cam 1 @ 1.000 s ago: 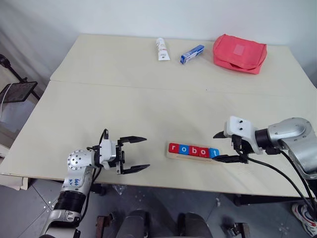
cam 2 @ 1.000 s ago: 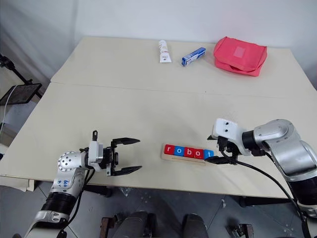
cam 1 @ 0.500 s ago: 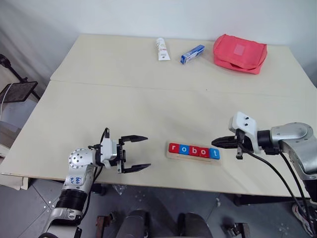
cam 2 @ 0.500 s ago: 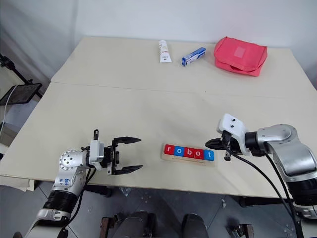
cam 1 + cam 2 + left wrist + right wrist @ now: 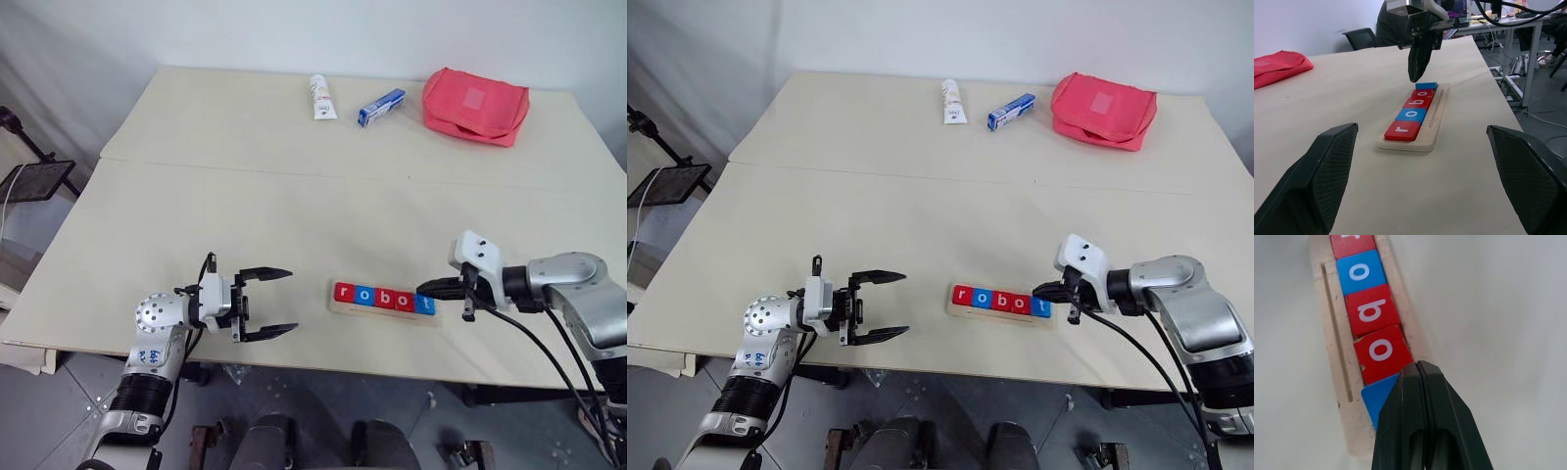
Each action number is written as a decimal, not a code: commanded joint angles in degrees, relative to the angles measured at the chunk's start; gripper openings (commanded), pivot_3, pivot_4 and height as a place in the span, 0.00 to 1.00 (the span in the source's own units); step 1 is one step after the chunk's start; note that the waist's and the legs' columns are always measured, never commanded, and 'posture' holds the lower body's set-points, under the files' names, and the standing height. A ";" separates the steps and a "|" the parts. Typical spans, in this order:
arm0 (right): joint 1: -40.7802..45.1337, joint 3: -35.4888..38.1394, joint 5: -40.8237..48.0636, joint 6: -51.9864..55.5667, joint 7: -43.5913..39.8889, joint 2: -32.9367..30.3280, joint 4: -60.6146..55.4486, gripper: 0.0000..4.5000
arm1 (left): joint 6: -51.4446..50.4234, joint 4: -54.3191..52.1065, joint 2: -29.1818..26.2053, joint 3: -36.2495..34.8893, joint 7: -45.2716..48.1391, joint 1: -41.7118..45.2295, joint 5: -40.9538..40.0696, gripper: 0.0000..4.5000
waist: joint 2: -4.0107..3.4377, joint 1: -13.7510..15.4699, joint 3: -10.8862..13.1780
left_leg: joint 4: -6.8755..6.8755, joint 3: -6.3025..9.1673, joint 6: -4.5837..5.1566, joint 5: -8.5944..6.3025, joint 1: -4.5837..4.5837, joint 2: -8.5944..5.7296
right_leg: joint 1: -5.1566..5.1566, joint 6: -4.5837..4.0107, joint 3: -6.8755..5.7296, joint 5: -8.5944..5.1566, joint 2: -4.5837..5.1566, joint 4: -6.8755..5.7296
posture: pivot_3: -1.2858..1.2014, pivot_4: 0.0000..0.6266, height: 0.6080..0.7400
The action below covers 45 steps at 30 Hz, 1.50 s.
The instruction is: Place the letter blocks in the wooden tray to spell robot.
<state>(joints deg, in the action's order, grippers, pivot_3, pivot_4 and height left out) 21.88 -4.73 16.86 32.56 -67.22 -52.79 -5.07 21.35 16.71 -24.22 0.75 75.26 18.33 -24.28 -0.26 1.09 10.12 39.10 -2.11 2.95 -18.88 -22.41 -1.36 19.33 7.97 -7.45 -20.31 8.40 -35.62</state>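
Near the front edge of the tabletop (image 5: 294,196), about 5 o'clock from its middle, the wooden tray (image 5: 384,311) holds all five letter blocks (image 5: 383,298) in a row, reading r-o-b-o-t. Last blue block (image 5: 1378,396) sits a bit skewed at the tray's 3 o'clock end. Right end effector (image 5: 424,288) fully closed, holding nothing, tips right over that block; contact hard to confirm. Left end effector (image 5: 276,302) wide open, empty, well off at 9 o'clock of the tray.

Step looks like nudging the t square. Best done with a light, slow push along the groove, tips low, so the neighbours don't ride up or the tray slide.

Blocks: flat, smooth, glossy squares, red and blue, white letters. Tray: pale unfinished wood, long, thin, rounded ends, shallow slot beside the row. Tabletop matte cream.
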 commanded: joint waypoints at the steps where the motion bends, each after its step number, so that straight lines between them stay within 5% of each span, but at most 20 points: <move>1: -0.49 0.14 -0.57 -0.76 -0.02 -0.69 -0.85 0.00 | 0.40 -0.72 -0.26 -0.24 0.26 -0.29 -0.18 1.00 | 0.00 0.07 0.00 | 0.00 0.00 0.00 0.00 0.00 0.00 | 0.00 0.00 0.00 0.00 0.00 0.00 | 0.52 0.24 1.00; 18: -8.45 9.36 3.77 1.15 -1.44 -6.12 -6.93 0.00 | 0.47 -0.11 -0.04 -0.15 0.62 0.18 -0.28 1.00 | 0.01 0.37 0.00 | 0.00 0.03 0.03 -0.02 -0.01 -0.04 | -0.03 0.00 0.00 0.00 0.02 0.02 | 0.52 0.24 1.00; 45: -10.34 5.51 2.70 -1.50 0.89 -4.16 -7.13 0.00 | 0.03 -0.90 -0.22 -0.21 0.37 -0.21 -0.16 1.00 | 0.01 0.26 0.01 | -0.01 -0.02 0.03 -0.02 0.00 0.00 | -0.03 0.00 -0.03 0.00 0.01 0.05 | 0.52 0.24 1.00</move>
<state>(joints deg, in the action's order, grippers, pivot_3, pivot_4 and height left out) 11.76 -0.27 19.11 31.34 -66.74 -57.27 -11.02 21.19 16.78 -24.24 0.81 75.78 18.34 -24.28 -0.25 1.35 10.12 39.09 -2.13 2.97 -18.90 -22.40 -1.36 19.30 7.97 -7.47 -20.31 8.41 -35.58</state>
